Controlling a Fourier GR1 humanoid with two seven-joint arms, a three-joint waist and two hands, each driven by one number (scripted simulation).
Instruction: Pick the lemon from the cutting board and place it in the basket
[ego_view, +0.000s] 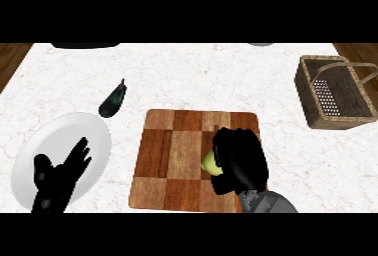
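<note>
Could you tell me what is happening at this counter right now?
The right hand is curled over a lemon on the wooden cutting board, apparently grasping it. The basket sits at the far right, and nothing shows inside it. The left hand rests open over a white plate, with an eggplant beyond.

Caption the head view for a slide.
Right robot hand curls over the lemon on the cutting board; wicker basket waits at right.

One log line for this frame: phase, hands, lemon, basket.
phase: grasping | right hand: curled on lemon, on cutting board | left hand: open over plate | basket: no lemon inside
</note>
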